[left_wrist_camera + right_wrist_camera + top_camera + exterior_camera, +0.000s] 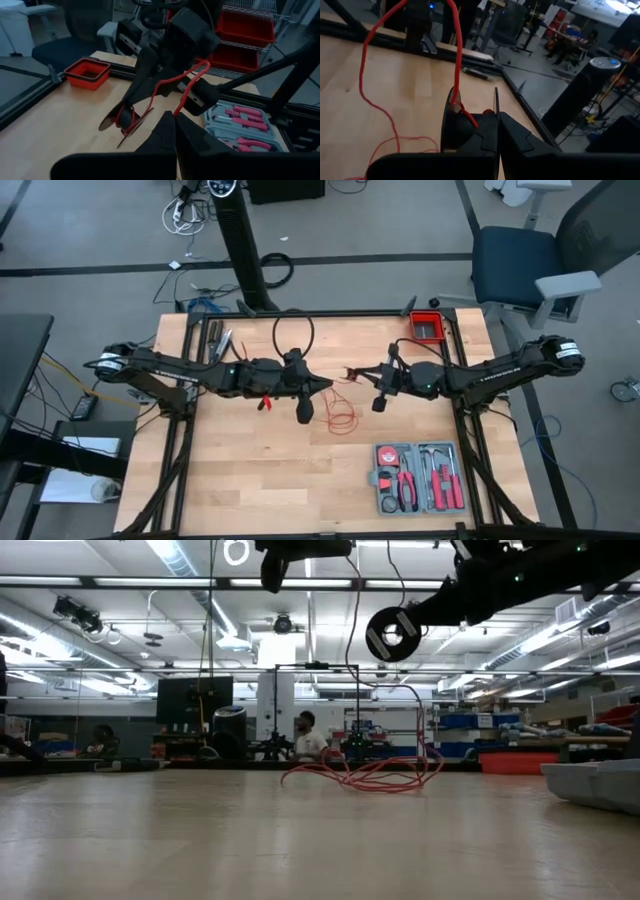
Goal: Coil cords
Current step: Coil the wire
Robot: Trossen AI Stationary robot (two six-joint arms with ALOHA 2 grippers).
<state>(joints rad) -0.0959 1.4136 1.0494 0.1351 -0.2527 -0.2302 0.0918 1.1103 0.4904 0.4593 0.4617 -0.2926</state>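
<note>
Already the right gripper (496, 131) is pinched closed on a black spool, a red strand rising from it; the left gripper (326, 385) faces it above the table's (250, 480) middle, closed, holding the red cord. Most of the cord lies below in loose, untidy loops, so coiling looks barely begun. Open wood surrounds the loops; the grey tool case (418, 477) sits well apart, near the front edge

Grey carpeted floor (90, 240) around a light wooden desk (250, 470) in a black frame, blue office chair (515, 265) at the far right corner, black post (240, 240) behind, ceiling strip lights (180, 555), shelving with red bins (247, 25), seated person (307, 737) in the background
</note>
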